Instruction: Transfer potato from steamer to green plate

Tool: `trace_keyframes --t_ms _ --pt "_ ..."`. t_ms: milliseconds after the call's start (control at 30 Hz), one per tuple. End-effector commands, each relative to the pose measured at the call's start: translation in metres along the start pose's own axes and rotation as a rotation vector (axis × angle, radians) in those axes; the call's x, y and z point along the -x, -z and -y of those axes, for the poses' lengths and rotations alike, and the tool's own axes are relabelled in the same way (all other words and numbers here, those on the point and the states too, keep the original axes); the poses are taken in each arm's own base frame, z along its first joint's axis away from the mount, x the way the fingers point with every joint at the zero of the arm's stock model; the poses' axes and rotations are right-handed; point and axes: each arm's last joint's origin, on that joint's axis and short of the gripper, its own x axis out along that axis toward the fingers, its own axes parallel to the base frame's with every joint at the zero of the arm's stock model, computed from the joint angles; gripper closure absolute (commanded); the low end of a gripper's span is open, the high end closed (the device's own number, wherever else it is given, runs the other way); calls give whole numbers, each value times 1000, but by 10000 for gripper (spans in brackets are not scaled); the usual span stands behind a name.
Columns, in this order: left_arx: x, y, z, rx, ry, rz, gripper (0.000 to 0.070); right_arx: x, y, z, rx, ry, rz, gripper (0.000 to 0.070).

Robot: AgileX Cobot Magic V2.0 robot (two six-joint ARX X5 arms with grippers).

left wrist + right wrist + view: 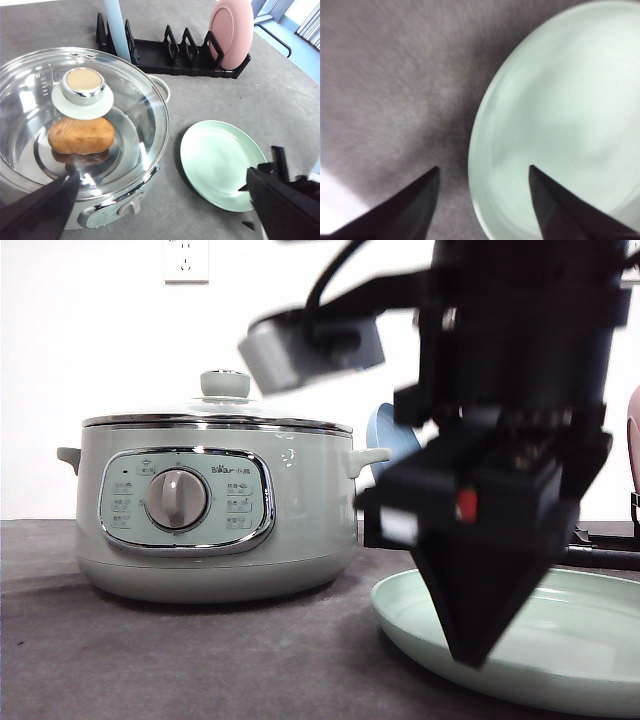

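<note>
1. The right pincer [482,200] is seen spread open and empty, poised low over the near rim of the green plate [560,120], one fingertip above the plate, the other above the grey worktop [385,85].
2. The left pincer [160,210] is held wide apart, empty, high above the steamer [125,200].
3. Below it, the potato [81,135] lies inside the steamer under the closed glass lid [140,105].
4. Beyond, a pink plate [231,32] stands in a black rack [170,55].

Glass lid [100,115] sits on steamer [210,520], blocking potato [81,135]. Green plate [220,165] bare; right hand [475,655] low over its near-left rim. Counter [210,95] between steamer and plate free.
</note>
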Motion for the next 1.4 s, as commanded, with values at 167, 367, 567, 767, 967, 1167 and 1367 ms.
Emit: trace_keyframes --t_ms 167,367,567,767,967,1167,1367 --pt "1 -5 1 -27 6 14 25 35 -3 15 -85 -174 128 313" --pt "1 -4 1 -26 6 10 24 62 5 53 -227 -242 262 283" --pt "1 -4 1 -25 6 9 25 87 22 97 -363 -276 409 279" --pt "1 -3 1 -17 6 -7 25 112 47 131 -468 -284 577 265" --pt "1 -3 1 -16 6 -8 25 134 75 146 -534 -265 717 221" --pt "1 -3 1 -16 6 -8 25 147 97 141 -559 -250 802 220" --pt "1 -3 1 -17 6 -8 25 144 117 131 -617 -269 840 220"
